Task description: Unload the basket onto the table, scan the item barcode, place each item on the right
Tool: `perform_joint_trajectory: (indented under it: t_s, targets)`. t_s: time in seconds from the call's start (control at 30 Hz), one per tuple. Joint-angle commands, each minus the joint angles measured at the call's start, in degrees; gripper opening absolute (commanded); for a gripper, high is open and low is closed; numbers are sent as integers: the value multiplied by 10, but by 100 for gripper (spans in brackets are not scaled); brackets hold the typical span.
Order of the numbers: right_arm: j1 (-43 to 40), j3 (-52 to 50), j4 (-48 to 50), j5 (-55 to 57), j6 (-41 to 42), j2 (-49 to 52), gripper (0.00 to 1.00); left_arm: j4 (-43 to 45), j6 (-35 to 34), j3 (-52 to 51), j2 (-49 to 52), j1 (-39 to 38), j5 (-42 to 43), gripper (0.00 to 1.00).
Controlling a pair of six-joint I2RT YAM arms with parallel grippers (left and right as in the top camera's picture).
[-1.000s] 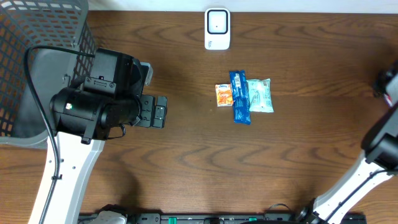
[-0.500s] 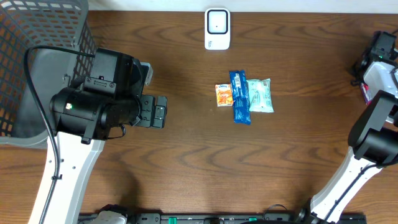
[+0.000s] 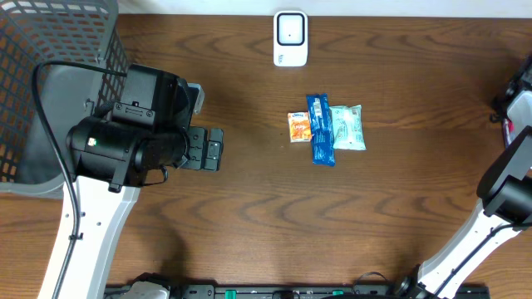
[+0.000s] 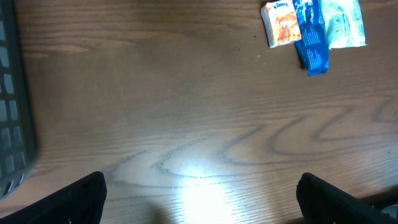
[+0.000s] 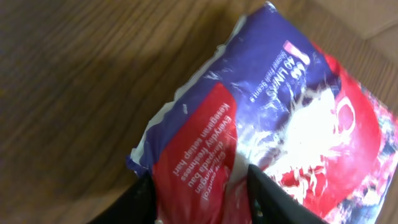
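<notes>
A red and blue pouch (image 5: 267, 118) with white print fills the right wrist view, over brown wood. My right gripper (image 5: 199, 186) has a finger on each side of the pouch's lower end, both touching it. Whether they pinch it does not show. No barcode shows on the side facing me. In the overhead view only part of the right gripper (image 3: 522, 87) shows, at the far right edge of the table. My left gripper (image 4: 200, 186) hangs wide open over bare wood at the left, with nothing between its fingers.
A white scanner (image 3: 290, 38) stands at the back centre. An orange packet (image 3: 298, 127), a blue bar (image 3: 320, 129) and a pale green packet (image 3: 348, 127) lie side by side mid-table. A grey mesh basket (image 3: 50, 50) fills the back left corner.
The right arm's head came into view at the far right edge, then drew back toward the edge. The left arm and the three packets have not moved.
</notes>
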Motion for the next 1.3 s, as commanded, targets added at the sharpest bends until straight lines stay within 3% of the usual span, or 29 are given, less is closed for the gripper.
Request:
perform_joint_trajectory:
  t_s: [0.0, 0.27, 0.5, 0.6, 0.7, 0.77, 0.83, 0.93, 1.13, 1.27]
  targets:
    - [5, 12, 2, -7, -41, -44, 53, -2, 0, 5, 2, 3, -7, 98]
    - [36, 12, -11, -212, -40, -149, 77, -2, 0, 5, 2, 3, -7, 98]
    - [68, 11, -150, -521, -47, -180, 78, -2, 0, 5, 2, 3, -7, 98]
    - [90, 4, -222, -558, -66, -166, 77, -2, 0, 5, 2, 3, -7, 98]
    - [124, -7, -282, -558, -66, -139, 96, -2, 0, 5, 2, 3, -7, 98]
    - [144, -15, -298, -564, -69, -121, 99, -2, 0, 5, 2, 3, -7, 98]
    - [167, -26, -305, -580, -80, -102, 99, -2, 0, 5, 2, 3, -7, 98]
    - [201, -38, -305, -602, -79, -75, 90, -2, 0, 5, 2, 3, -7, 98]
    - [255, -38, -301, -600, -76, -33, 60, -2, 0, 5, 2, 3, -7, 98]
    - [265, -38, -301, -591, -68, -21, 56, -2, 0, 5, 2, 3, -7, 98]
